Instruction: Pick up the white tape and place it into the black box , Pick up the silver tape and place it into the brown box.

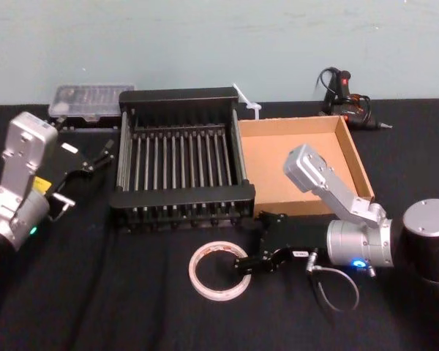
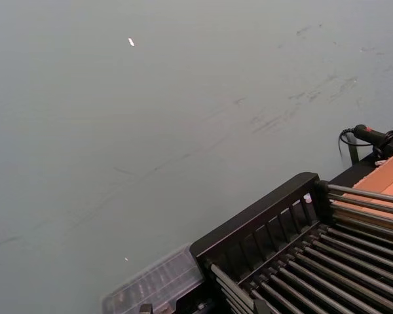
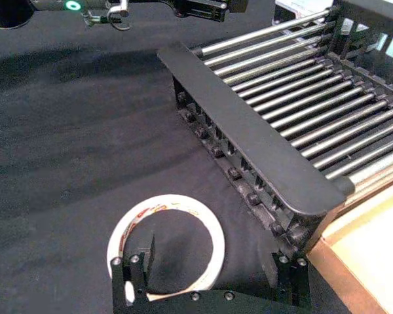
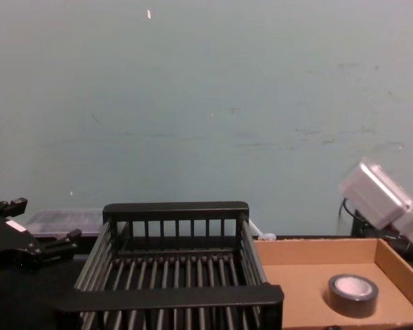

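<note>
Nearest me, the white tape (image 1: 219, 270) lies flat on the counter (image 1: 95, 307) in front of the black box (image 1: 181, 157), and my right tool (image 1: 257, 265) sits at its rim, spread open and holding nothing, so I judge this placement pending. Farther back, the silver tape (image 4: 353, 295) rests inside the brown box (image 4: 389, 268), so that half looks complete; my left tool (image 1: 84, 179) is parked open beside the black box.

Black-clothed table (image 1: 95, 292) with black box (image 1: 179, 201), brown box (image 1: 358, 164), white tape (image 1: 218, 270).
</note>
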